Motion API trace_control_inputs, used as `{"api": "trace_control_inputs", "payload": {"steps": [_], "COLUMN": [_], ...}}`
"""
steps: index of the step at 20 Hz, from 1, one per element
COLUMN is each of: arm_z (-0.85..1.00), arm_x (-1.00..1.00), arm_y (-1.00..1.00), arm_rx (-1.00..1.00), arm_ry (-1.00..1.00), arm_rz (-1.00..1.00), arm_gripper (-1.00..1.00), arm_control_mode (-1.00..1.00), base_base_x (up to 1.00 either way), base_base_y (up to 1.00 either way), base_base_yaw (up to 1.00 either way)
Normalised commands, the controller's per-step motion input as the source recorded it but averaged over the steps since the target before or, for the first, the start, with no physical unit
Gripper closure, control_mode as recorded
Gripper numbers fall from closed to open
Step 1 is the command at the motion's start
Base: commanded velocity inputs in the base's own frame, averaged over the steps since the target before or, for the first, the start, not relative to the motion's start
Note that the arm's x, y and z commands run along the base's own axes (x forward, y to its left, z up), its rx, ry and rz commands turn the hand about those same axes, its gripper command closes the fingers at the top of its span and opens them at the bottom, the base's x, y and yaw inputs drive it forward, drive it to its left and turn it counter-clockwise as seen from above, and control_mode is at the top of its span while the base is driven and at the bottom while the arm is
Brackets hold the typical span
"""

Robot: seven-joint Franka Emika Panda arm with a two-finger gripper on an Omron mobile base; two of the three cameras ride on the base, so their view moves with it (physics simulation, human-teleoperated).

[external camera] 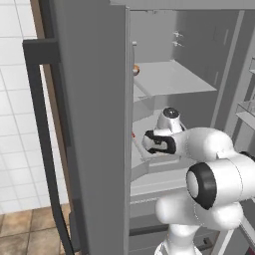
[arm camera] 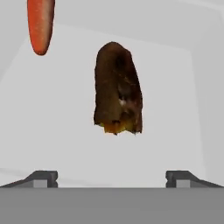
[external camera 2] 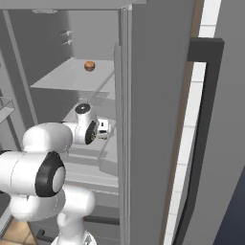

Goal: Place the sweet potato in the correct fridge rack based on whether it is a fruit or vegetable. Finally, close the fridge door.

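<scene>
The sweet potato [arm camera: 118, 94], a dark brown oblong lump with an orange end, lies on the pale grey fridge rack [arm camera: 52, 131] in the hand view. My gripper [arm camera: 111, 177] is open, its two dark fingertips [arm camera: 43, 177] set wide apart on the near side of the sweet potato, not touching it. In the base views my hand [external camera 2: 102, 128] reaches into the fridge at the middle rack [external camera 2: 103, 153], below the upper shelf [external camera: 169, 79].
A long orange-red vegetable [arm camera: 40, 24] lies on the same rack, beside the sweet potato. A round orange-brown item [external camera 2: 89, 65] sits on the upper shelf. The open fridge door [external camera: 89, 124] with its dark handle [external camera: 42, 124] stands close to the arm. Door bins [external camera: 246, 112] are at the side.
</scene>
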Motion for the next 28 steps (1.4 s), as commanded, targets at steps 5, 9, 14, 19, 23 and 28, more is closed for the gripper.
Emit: {"api": "trace_control_inputs", "payload": {"steps": [5, 9, 14, 19, 23, 28], "arm_z": [0.72, 0.56, 0.53, 0.44, 0.11, 0.0], "arm_x": [-0.86, -0.99, -0.92, -0.77, -0.09, 0.0], "arm_y": [0.01, 0.01, 0.0, 0.02, 0.09, 0.02], "arm_rx": [0.06, 0.09, 0.07, 0.0, -0.01, 0.0], "arm_ry": [0.0, 0.01, 0.0, 0.0, 0.08, 0.01], "arm_rz": [-0.03, -0.05, -0.13, -0.12, -0.05, 0.0], "arm_gripper": [-1.0, -1.0, -1.0, -1.0, -1.0, -1.0], "arm_control_mode": [-1.0, -1.0, -1.0, -1.0, -1.0, 1.0], "base_base_x": [0.0, 0.0, 0.0, 0.0, 0.0, -0.46], "base_base_y": [0.0, 0.0, 0.0, 0.0, 0.0, 0.04], "base_base_yaw": [0.0, 0.0, 0.0, 0.0, 0.0, 0.0]}}
